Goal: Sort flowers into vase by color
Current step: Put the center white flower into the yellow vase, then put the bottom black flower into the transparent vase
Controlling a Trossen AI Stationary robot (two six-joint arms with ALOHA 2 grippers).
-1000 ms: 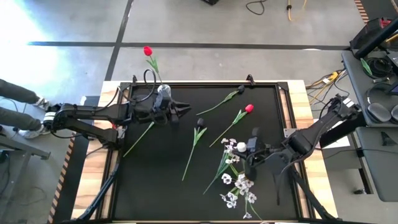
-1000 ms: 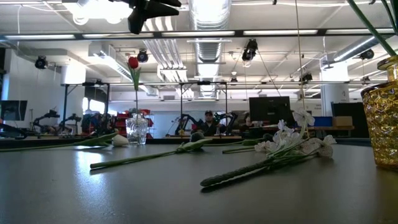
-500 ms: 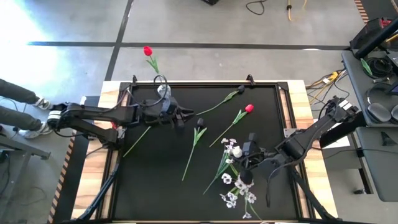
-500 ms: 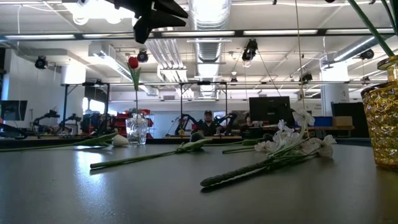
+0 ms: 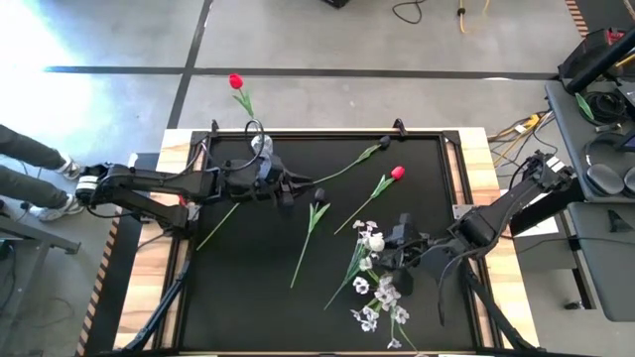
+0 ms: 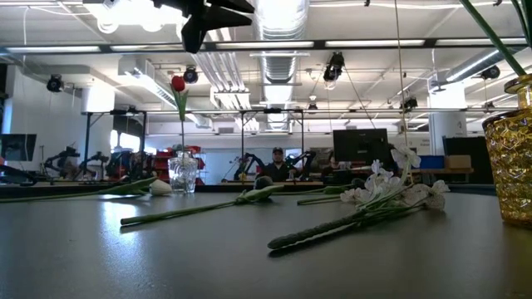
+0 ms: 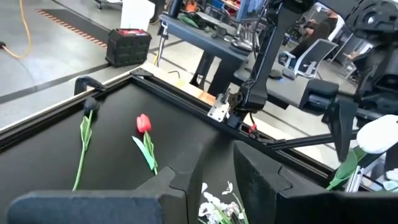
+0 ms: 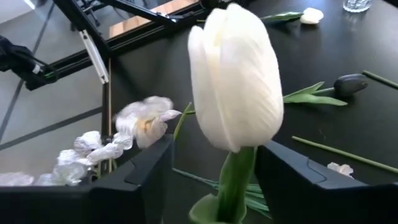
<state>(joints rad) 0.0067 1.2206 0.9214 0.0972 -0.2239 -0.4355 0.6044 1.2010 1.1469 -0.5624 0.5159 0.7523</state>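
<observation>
1. right gripper (image 5: 389, 254) of mine hangs low over the near right part of the mat with its fingers closed; a white tulip (image 8: 235, 81) stands up between them, its stem (image 8: 235, 177) still pinched.
2. that tulip sits over the heap of white blossom sprays (image 5: 375, 288), which lie flat just beside my right gripper, likely because like colours are being gathered.
3. flat on the mat (image 5: 248, 288) farther off lie a red tulip (image 5: 397, 173) and two dark tulips (image 5: 319, 208), well apart from each other and not yet sorted.
4. one red tulip (image 6: 178, 85) already stands upright in the small glass vase (image 6: 183, 174) at the far left edge.
5. my left gripper (image 5: 294, 184) hovers just beside that vase, fingers part-way apart, holding nothing i can see.
</observation>
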